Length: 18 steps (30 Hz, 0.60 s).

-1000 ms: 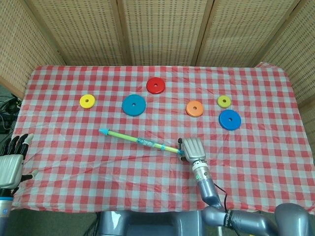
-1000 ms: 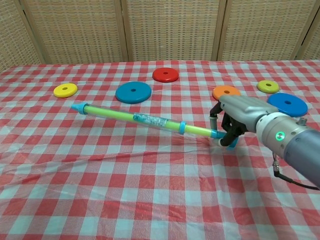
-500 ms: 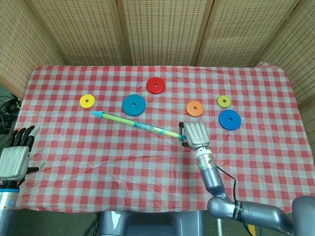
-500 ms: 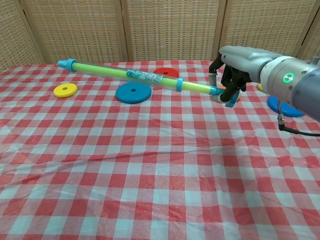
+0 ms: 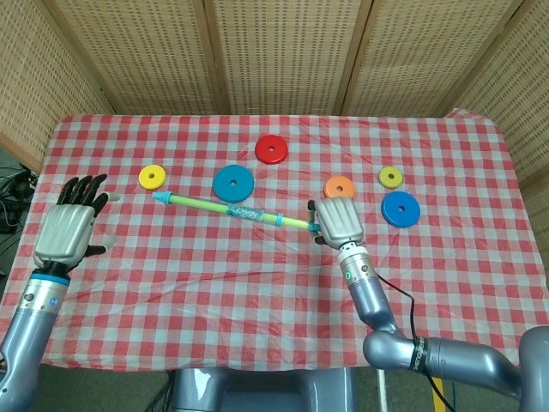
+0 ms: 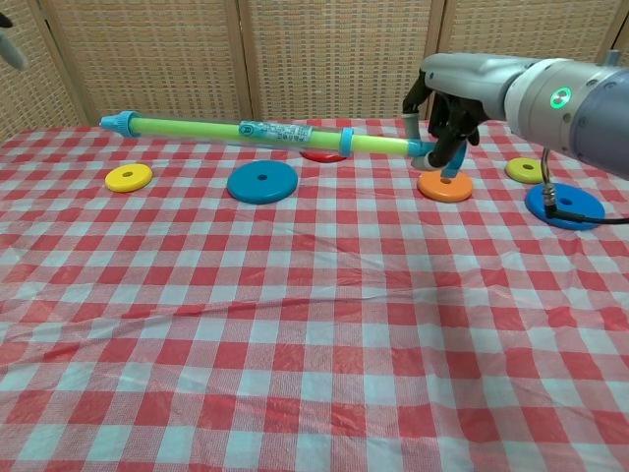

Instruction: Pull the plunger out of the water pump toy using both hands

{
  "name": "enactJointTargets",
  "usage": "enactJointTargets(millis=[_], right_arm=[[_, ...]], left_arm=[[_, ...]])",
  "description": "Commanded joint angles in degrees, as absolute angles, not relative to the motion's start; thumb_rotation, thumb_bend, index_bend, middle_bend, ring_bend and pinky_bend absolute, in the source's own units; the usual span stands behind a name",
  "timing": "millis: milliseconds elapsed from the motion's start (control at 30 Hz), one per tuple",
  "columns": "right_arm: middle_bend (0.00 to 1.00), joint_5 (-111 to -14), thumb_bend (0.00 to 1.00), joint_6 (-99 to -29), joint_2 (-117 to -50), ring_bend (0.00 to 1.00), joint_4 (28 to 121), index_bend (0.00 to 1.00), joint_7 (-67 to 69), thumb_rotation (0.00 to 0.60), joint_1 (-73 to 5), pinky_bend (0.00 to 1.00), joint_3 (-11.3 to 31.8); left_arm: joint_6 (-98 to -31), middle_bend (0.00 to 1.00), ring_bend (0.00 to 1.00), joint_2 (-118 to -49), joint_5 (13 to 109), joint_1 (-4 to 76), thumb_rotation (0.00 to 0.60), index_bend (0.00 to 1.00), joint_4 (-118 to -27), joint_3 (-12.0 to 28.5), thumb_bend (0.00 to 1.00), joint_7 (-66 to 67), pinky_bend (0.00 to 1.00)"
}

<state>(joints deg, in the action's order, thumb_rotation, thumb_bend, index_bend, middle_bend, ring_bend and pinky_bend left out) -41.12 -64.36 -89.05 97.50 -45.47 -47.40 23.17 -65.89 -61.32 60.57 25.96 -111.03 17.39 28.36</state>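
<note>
Holding the water pump toy [image 5: 233, 209] by one end only, the right hand [image 5: 338, 221] has it lifted clear of the checked tablecloth [image 6: 295, 324], nearly level, with its fingers wrapped around the blue handle end. The long green tube reaches out to the left, and its blue nozzle tip [image 6: 116, 122] hangs free in the air. The left hand [image 5: 67, 229] is well apart from the toy, over the left edge of the table, with fingers spread and nothing in it. To me the main danger is this one-sided hold: the whole length of the toy hangs from a small handle, so the tube could sag or turn in the fingers. Then the left hand would meet it at a bad angle when it comes in. If the left hand closes on the thin green part instead of the thicker clear barrel [image 6: 280, 131], it may slide along when the pull begins, and the plunger would not come out. A pull that is not along the line of the tube could also make the plunger jam. Behind the toy lie the large blue disc [image 6: 262, 181], the red disc [image 5: 271, 149] and the orange disc [image 6: 444, 186], so a dropped toy could knock them.
</note>
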Motion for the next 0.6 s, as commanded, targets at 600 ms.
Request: enactJointTargets(millis=[600], right_arm=[[1.0, -39.13, 0.55, -64.96, -85.29, 1.0, 98.75, 0.79, -43.02, 0.6, -49.44, 0.67, 20.59]], left_arm=[[-53.26, 0.0, 0.0, -65.45, 38.07, 46.36, 0.6, 0.32, -103.87, 20.86, 0.3, 34.93, 0.0]])
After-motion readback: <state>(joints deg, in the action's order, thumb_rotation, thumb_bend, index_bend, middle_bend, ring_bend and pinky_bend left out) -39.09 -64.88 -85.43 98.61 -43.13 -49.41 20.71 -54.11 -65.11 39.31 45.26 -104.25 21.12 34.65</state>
